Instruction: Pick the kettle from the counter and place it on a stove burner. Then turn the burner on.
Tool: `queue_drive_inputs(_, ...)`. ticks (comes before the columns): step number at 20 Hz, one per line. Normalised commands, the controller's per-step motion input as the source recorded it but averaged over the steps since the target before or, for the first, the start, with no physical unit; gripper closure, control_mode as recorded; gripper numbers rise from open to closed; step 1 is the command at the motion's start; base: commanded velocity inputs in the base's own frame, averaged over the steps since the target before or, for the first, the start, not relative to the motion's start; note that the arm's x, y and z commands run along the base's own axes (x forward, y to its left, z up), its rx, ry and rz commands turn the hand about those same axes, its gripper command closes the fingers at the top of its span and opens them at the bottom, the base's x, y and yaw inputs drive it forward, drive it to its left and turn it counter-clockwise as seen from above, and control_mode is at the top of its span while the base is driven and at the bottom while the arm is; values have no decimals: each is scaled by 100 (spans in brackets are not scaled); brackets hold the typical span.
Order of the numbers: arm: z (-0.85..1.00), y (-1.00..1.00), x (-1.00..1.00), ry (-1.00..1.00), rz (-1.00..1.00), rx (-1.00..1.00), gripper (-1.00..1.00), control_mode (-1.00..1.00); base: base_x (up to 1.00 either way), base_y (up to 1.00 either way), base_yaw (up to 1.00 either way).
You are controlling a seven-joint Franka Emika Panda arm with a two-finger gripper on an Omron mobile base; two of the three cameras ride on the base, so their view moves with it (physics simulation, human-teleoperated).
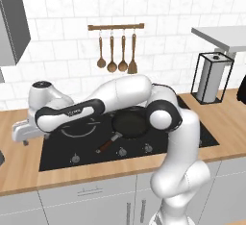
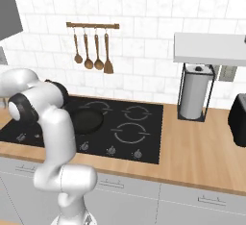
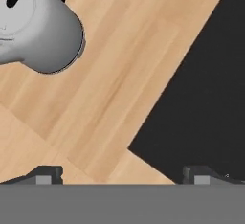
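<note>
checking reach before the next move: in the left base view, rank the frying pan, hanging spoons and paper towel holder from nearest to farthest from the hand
The hand sits at far left, over the counter's edge.
1. Frying pan, on the stove, mid-picture.
2. Hanging spoons, on the back wall.
3. Paper towel holder, far right.

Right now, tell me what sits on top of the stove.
A black frying pan sits on the stove, over one ring. The arm covers part of the glass behind it, so anything there is hidden.
</note>
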Motion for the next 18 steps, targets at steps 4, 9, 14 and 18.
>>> queue_drive_inputs(4, 16, 28, -24, 12, -22, -6, -100, -100, 0, 0, 0)
queue_drive_inputs(9, -2, 2, -49, 10, -15, -11, -100, -100, 0, 0, 0)
queue_drive_inputs(14, -7, 2, -47, 0, -5, -4, -100, -100, 0, 0, 0)
queue_drive_inputs(18, 0, 21, -19, -8, -4, 0, -100, -100, 0, 0, 0)
